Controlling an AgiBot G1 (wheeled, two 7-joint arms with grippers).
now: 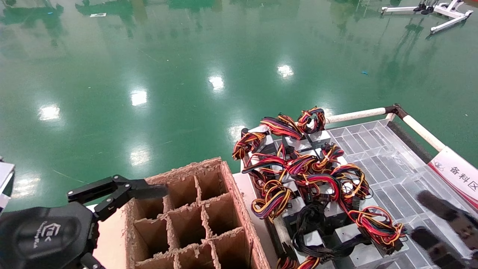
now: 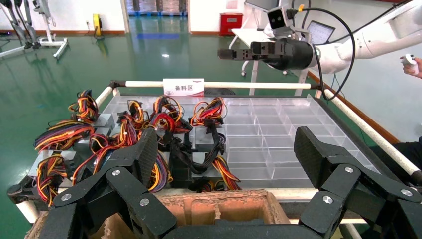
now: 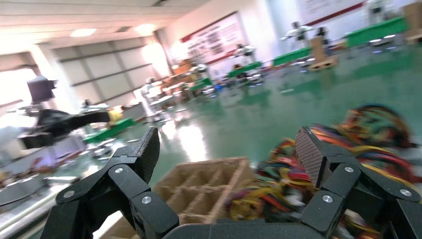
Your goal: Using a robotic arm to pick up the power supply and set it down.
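Several power supplies (image 1: 347,233), silver boxes under tangled red, yellow and black wire bundles (image 1: 298,166), lie packed on the near-left part of a clear divided tray (image 1: 392,164). My right gripper (image 1: 420,215) hovers open and blurred above the tray, just right of the pile, holding nothing. In the right wrist view its fingers (image 3: 311,154) stand wide apart with the blurred wires (image 3: 293,184) beyond. My left gripper (image 1: 130,186) is open over the far-left corner of the cardboard divider box (image 1: 186,220). In the left wrist view the power supplies (image 2: 199,142) lie beyond its spread fingers (image 2: 144,154).
A white rail (image 1: 358,115) borders the cart at the far and right sides. A red-and-white sign (image 1: 455,173) hangs on the right rail. Green glossy floor (image 1: 186,74) lies beyond. The right arm (image 2: 293,52) shows across the tray in the left wrist view.
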